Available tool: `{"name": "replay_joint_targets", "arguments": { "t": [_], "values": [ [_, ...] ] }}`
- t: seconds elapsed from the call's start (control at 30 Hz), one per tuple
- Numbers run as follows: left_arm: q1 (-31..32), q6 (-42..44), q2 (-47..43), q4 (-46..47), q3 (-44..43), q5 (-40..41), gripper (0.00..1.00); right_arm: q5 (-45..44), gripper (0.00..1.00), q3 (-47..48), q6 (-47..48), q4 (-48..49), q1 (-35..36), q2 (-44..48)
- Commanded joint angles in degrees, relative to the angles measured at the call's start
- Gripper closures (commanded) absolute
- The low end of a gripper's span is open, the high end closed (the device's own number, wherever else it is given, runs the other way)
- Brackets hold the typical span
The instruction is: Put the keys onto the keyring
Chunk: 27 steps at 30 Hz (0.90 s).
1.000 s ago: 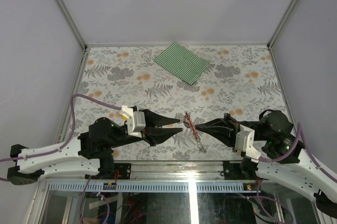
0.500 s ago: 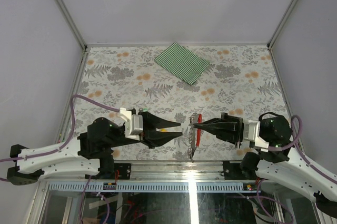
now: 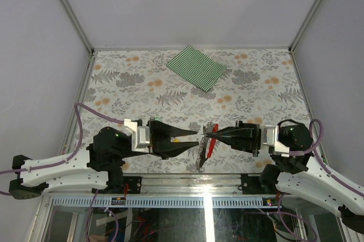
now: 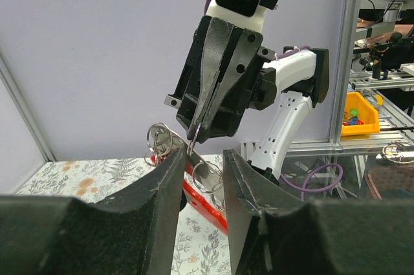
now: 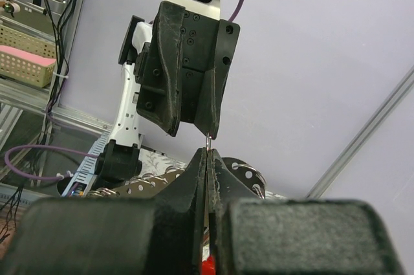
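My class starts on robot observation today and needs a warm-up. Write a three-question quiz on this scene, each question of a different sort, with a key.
1. Which holds the keyring: the left gripper or the right gripper?
2. True or false: the right gripper's jaws stand wide open.
3. Fill in: the keyring's brightly coloured part is ____.
Key: 1. the right gripper; 2. false, they are shut on the keyring; 3. red.
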State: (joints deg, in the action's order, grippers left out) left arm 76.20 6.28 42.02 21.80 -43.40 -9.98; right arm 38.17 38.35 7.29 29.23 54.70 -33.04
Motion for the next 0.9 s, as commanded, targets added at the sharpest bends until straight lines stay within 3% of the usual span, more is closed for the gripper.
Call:
{"name": "replay_joint_targets", "arguments": {
  "t": [0.0,0.87],
  "values": [
    [0.30,1.47,0.91,5.61,-1.78,-0.89,0.69,-0.08,1.00,1.84,-1.14,4.57,0.33,0.03],
    [0.30,2.17,4.13,5.36,-2.89,-0.70,0.77,3.05,1.00,3.22,-1.62,2.14,0.36,-0.01]
  ]
}}
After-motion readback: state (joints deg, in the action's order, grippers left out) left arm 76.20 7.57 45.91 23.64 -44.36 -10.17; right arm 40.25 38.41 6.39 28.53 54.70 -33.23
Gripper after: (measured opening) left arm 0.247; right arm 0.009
